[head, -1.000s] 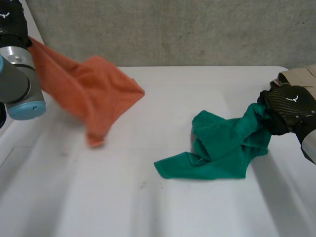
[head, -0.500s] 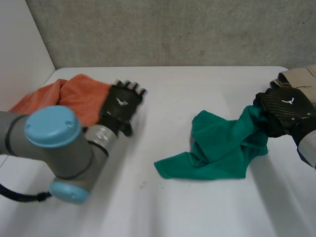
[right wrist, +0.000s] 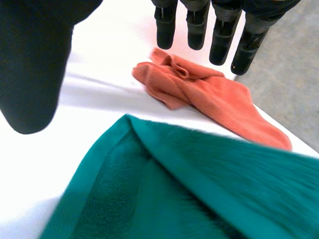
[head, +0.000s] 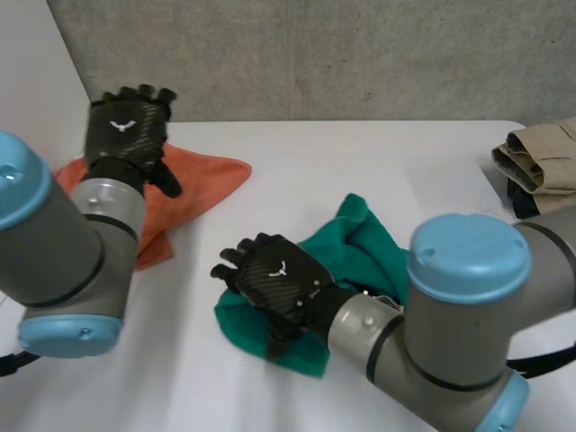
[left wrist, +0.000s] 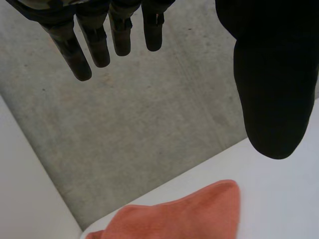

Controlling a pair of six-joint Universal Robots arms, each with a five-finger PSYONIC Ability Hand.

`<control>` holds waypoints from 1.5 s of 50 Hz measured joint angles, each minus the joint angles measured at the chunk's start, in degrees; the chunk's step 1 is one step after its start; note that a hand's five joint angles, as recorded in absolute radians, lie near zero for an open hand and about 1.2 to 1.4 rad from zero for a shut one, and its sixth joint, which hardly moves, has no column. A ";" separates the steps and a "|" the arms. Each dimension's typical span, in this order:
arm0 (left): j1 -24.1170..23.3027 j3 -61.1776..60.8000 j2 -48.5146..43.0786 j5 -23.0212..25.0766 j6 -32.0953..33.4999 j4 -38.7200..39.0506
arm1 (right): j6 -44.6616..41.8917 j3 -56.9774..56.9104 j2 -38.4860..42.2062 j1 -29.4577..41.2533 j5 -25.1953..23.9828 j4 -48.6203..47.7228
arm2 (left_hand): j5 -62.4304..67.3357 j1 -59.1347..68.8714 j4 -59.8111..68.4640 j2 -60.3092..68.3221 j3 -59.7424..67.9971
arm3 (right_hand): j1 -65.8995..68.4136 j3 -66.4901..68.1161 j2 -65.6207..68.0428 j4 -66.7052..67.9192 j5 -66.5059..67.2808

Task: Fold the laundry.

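A crumpled green cloth (head: 360, 243) lies in the middle of the white table (head: 378, 153). My right hand (head: 274, 283) hovers over its near left edge, open, fingers straight and spread. In the right wrist view the green cloth (right wrist: 174, 189) lies under the palm, with the thumb (right wrist: 35, 59) apart from the fingers (right wrist: 197, 30). An orange cloth (head: 193, 180) lies bunched at the table's far left. My left hand (head: 126, 135) is raised above its far edge, open and holding nothing. Beyond its straight fingers (left wrist: 82, 55) the left wrist view shows the orange cloth (left wrist: 184, 216) below.
Folded beige clothes (head: 540, 157) sit stacked at the table's far right edge. A grey concrete wall (head: 342, 54) runs behind the table. In the right wrist view the orange cloth (right wrist: 209, 97) lies past the fingertips.
The left hand let go of the orange cloth, which dropped flat, and swung above it. The right hand released the green cloth's right end and swung left over its near edge; the cloth shifted left.
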 measured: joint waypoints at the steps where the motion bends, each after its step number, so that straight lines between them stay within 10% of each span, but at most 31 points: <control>1: 0.56 -0.53 0.70 0.67 0.00 -0.04 | 0.63 -1.22 0.14 0.02 1.31 1.02 | 0.00 0.00 0.00 0.00 0.00 | 0.00 -0.18 -0.12 0.00 0.00; 14: -4.74 -7.12 3.53 12.33 0.17 -0.51 | 5.79 3.93 -18.91 -19.51 6.07 5.35 | 0.00 0.01 0.00 0.00 0.00 | 0.00 -0.18 -0.12 0.00 0.00; 26: -12.42 -6.18 -4.27 13.28 0.34 -1.94 | -4.37 9.31 -21.75 -33.25 5.39 10.50 | 0.00 0.08 0.02 0.05 0.00 | 0.00 -0.18 -0.12 0.00 0.00; 60: -17.36 15.80 -30.10 0.90 6.46 -3.49 | -8.32 15.38 -11.95 -30.93 5.18 7.96 | 20.55 22.88 21.73 21.65 21.34 | 0.00 -0.18 -0.12 0.00 0.00; 66: -17.05 15.88 -30.22 3.28 6.91 -3.32 | -8.39 16.07 -11.29 -30.60 5.26 6.84 | 53.18 54.72 55.00 55.12 54.42 | 0.19 -0.11 0.13 0.07 0.05; 73: -16.31 16.28 -29.95 4.33 7.09 -3.33 | -8.41 16.15 -11.18 -30.54 5.21 6.94 | 53.62 54.72 56.40 56.32 55.62 | 6.77 7.74 7.60 7.10 7.01; 75: -13.11 17.58 -27.93 4.96 7.26 -3.37 | -8.47 16.57 -11.17 -30.14 4.99 7.27 | 53.68 54.72 56.77 56.77 56.12 | 27.91 33.25 33.17 32.28 31.02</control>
